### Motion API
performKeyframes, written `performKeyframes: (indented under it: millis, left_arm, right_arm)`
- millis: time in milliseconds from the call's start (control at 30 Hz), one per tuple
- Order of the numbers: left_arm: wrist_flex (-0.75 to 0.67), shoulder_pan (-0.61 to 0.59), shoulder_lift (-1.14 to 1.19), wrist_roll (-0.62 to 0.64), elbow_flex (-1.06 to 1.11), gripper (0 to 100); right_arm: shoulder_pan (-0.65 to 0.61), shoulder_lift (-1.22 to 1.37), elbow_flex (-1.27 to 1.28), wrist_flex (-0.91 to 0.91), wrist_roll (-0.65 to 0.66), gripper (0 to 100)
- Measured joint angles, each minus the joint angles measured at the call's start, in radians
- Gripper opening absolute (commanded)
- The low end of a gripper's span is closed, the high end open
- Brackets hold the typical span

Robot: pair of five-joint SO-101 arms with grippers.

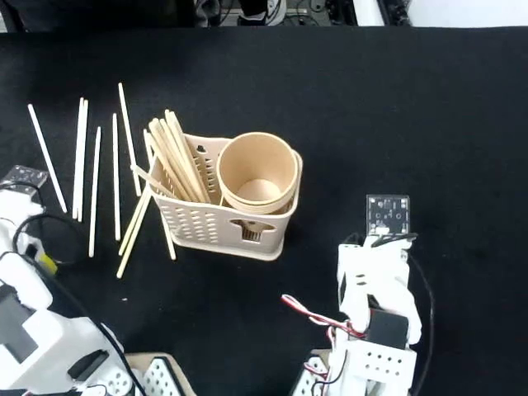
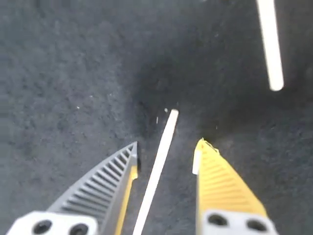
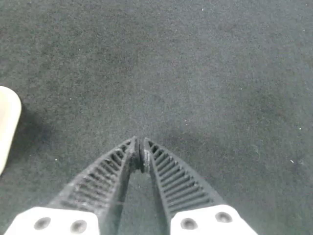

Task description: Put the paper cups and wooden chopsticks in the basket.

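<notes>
A cream slotted basket [image 1: 216, 228] stands left of the table's middle. Stacked paper cups [image 1: 257, 172] sit in its right half and a bundle of wooden chopsticks [image 1: 177, 157] leans in its left half. Several loose chopsticks [image 1: 95, 190] lie on the black cloth to its left, and two lean against its left wall [image 1: 136, 224]. My left gripper [image 2: 166, 149] is open just above the cloth, with one chopstick [image 2: 160, 154] lying between its fingers, untouched. Another chopstick end [image 2: 270, 46] lies beyond. My right gripper [image 3: 140, 148] is shut on nothing, low over bare cloth right of the basket [image 3: 7, 125].
The left arm [image 1: 23, 188] sits at the table's left edge with a black cable loop [image 1: 49, 239] beside it. The right arm [image 1: 386, 247] stands at the front right. White slotted parts [image 1: 157, 375] lie at the front edge. Bare cloth stretches behind and right of the basket.
</notes>
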Motion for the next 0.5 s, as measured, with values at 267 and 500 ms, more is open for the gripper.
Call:
performKeyframes:
  millis: [267,500]
  left_arm:
    - [0.009,-0.054,0.000,-0.123,0.005,9]
    - [0.011,-0.057,0.000,-0.130,0.029,8]
  right_arm:
    - [0.000,0.000,0.000,0.000,0.000,1.5]
    - [0.000,0.000,0.000,0.012,0.000,1.5]
